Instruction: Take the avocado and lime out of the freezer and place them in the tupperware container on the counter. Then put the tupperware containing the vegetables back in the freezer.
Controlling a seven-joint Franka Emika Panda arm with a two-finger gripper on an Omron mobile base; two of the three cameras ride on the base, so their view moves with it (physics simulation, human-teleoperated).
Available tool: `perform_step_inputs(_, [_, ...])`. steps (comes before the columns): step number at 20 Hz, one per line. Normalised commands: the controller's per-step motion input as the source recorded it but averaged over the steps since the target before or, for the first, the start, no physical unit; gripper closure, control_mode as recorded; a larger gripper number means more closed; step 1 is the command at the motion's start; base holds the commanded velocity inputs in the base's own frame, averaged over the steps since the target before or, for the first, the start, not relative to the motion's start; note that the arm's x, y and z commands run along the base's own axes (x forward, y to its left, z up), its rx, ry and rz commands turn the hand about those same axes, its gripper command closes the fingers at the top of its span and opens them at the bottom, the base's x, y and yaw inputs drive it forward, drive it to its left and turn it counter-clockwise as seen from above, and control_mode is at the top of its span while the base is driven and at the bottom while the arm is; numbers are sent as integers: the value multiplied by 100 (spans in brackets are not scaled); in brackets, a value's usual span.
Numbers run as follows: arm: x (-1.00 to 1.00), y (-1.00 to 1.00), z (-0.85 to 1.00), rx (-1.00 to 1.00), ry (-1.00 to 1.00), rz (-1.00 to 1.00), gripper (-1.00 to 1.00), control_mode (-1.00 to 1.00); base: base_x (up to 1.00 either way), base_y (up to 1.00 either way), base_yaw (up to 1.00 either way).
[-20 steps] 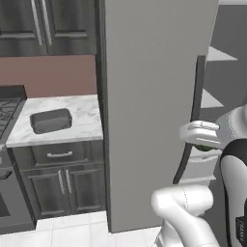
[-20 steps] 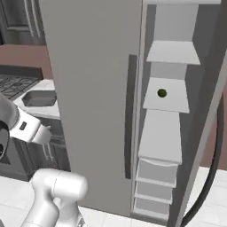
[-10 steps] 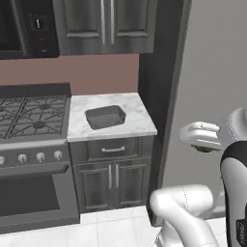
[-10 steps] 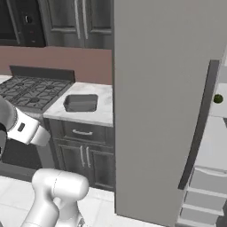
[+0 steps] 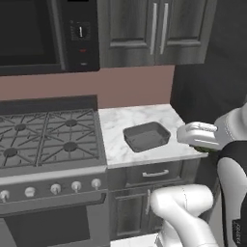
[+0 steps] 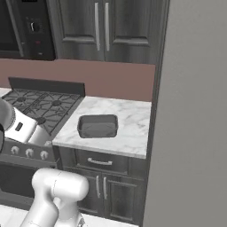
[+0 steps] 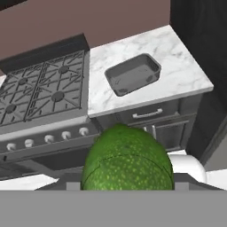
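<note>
Counter point(image 5: 144, 120) at frame centre carries the tupperware container point(image 5: 146, 136); gripper point(image 7: 127, 186) pinches the green fruit point(image 7: 127, 159), which could roll off if dropped short of the rim.

You will find no readable text here. The microwave control panel point(image 5: 80, 33) carries small light marks and one red spot, too blurred to read. The robot's lower body point(image 5: 236, 226) bears a tiny light mark at the left base view's bottom right edge, also illegible. The stove knobs point(image 5: 55, 188) show no numbers.
</note>
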Motion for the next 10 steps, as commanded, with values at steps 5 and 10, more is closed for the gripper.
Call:
perform_step_inputs(5, [14,0,-4,0,2,-3,100,-100,52,2,-11])
perform_step_inputs(10, [96,-15,-31,0,11,-11,100,-100,0,0,0])
